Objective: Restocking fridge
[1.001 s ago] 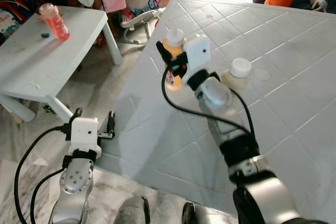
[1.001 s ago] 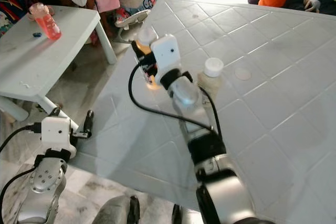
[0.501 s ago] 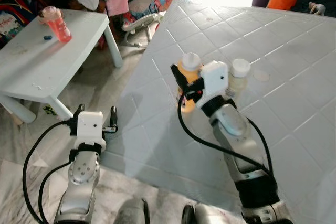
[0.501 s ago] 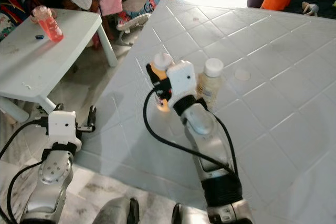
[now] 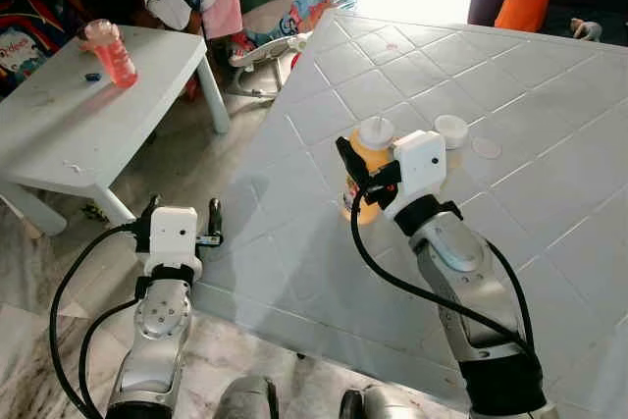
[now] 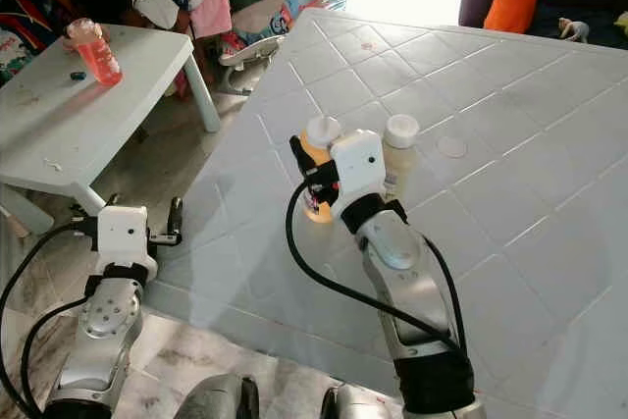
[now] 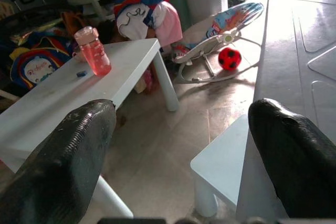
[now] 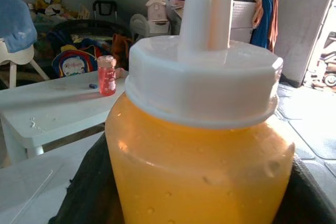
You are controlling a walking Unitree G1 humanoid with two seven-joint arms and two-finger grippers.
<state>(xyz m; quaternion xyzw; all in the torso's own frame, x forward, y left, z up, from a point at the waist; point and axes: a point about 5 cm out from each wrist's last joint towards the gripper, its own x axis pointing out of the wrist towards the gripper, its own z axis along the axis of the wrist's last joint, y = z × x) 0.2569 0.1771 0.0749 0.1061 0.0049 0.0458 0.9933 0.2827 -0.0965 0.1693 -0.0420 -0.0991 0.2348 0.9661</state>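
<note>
Large white tiled-pattern table (image 5: 510, 66) fills the right and centre of the head views; low white side table (image 5: 59, 134) at upper left, bearing a pink bottle (image 5: 110, 51); baby bouncer seat (image 5: 285, 17) at top centre; marbled stone floor (image 5: 211, 149) between; bright daylight at upper edge.

A large white table (image 5: 549, 203), its top moulded in a diamond tile pattern, is seen with an orange squeeze bottle (image 5: 370, 170) with a white cap, held upright in the right gripper near the table's left edge. Just beside it a pale bottle (image 6: 398, 149) with a white lid is stood. A small white side table (image 5: 69, 115), set apart on the floor, is topped by a pink bottle (image 5: 110, 49).
</note>
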